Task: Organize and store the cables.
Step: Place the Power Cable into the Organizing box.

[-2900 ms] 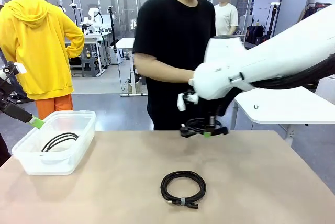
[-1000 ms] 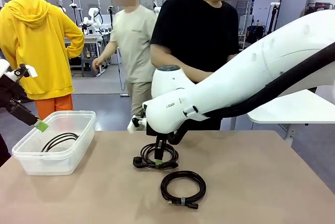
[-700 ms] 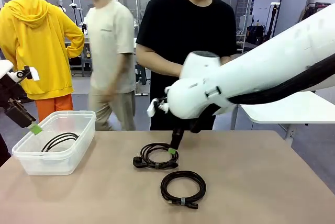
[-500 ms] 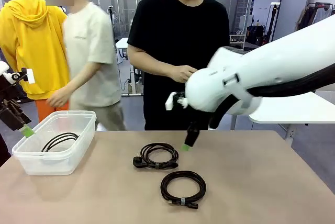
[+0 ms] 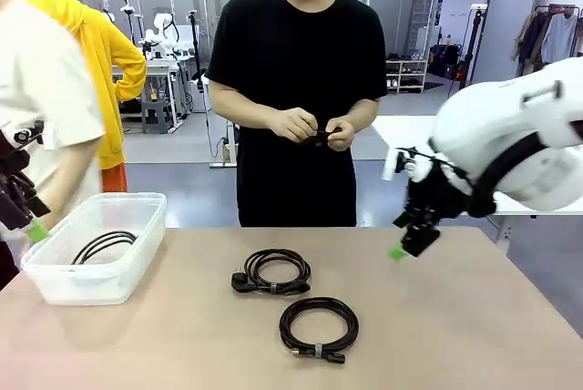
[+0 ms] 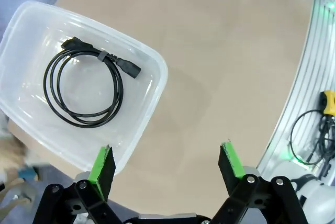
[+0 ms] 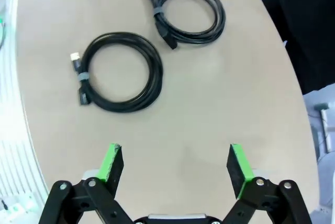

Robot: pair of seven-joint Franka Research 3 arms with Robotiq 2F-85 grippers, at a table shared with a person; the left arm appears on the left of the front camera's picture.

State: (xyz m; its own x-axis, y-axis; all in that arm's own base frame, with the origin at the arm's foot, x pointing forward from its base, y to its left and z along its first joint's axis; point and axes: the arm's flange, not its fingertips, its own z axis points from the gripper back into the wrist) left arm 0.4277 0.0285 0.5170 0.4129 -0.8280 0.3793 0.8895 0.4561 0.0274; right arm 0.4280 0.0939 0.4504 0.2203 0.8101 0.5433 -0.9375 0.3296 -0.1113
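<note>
- Over on my left, the clear tub (image 5: pixel 91 285) holds one coiled cable (image 6: pixel 84 90); my left gripper (image 6: pixel 165 161) hangs by its edge, jaws apart, empty.
- Two coils lie on the table (image 5: pixel 474 335): the plug coil (image 5: pixel 273 271) mid-table, the tied coil (image 5: pixel 319 326) just beside it, nearer me.
- My right gripper (image 7: pixel 174 162) hovers to their right, jaws wide, holding nothing.
- By my reckoning, one of three is stored.

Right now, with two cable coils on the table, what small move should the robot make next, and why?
Probably the left gripper should swing from the clear bin toward the coil with the plug. Its jaws are open and empty, that coil lies nearer the bin than the other coil, and one cable is already stored inside.
</note>
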